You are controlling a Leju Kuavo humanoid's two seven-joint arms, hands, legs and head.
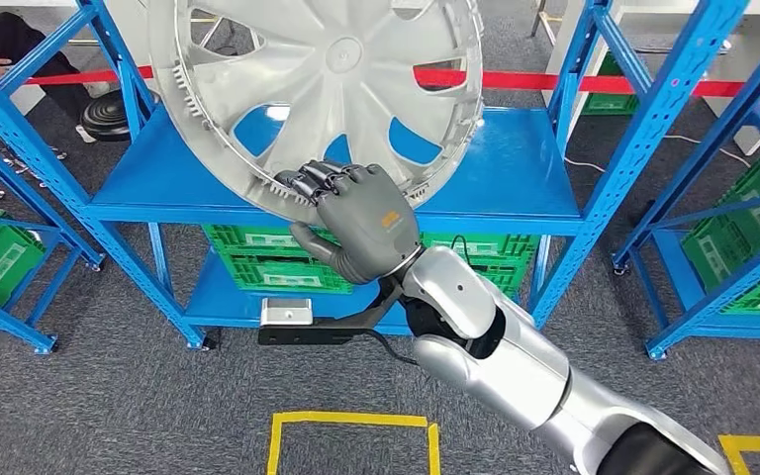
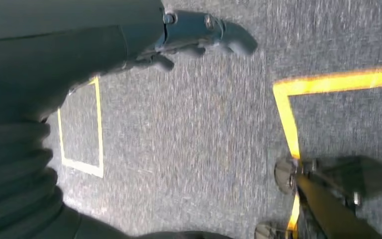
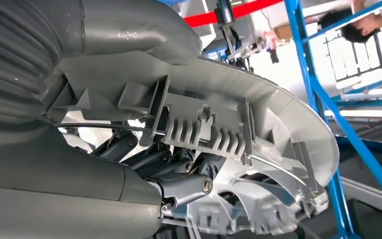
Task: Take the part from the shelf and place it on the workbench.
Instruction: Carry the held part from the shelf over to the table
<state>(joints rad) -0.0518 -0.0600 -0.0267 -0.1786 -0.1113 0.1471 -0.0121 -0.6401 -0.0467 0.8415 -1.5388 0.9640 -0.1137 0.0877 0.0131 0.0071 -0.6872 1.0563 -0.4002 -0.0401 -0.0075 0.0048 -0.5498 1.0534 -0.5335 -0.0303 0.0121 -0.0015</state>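
The right hand [image 1: 356, 223] grips the lower rim of the part [image 1: 317, 99], a large silver wheel cover: its dark fingers [image 1: 312, 181] hook over the edge onto the spoked face while the thumb [image 1: 315, 249] lies below the rim. The right wrist view shows the same hold from behind, with the fingers [image 3: 179, 172] tucked in among the ribs and clip tabs on the cover's back and the thumb pressed on the outer lip. The cover stands tilted, above the upper blue shelf [image 1: 515, 178] and in front of it; whether its far edge touches the shelf boards I cannot tell.

The left hand [image 2: 199, 32] hangs low over the grey carpet [image 2: 189, 129], holding nothing, its fingers loosely bent and apart.

The cover looks like thin moulded plastic: probably light, but broad and flexible, so a one-point hold at the rim is likely to let it swing or twist as the arm turns. The smooth painted face would be slippery; the ribbed back gives the fingers better purchase. The clip tabs look fragile and are best not loaded hard. A grip on the rim close to a spoke root seems the firmest place.

Green crates [image 1: 257, 259] sit on the lower shelf, and a red tape barrier [image 1: 515, 79] runs behind the rack. The counter is nowhere in these views.
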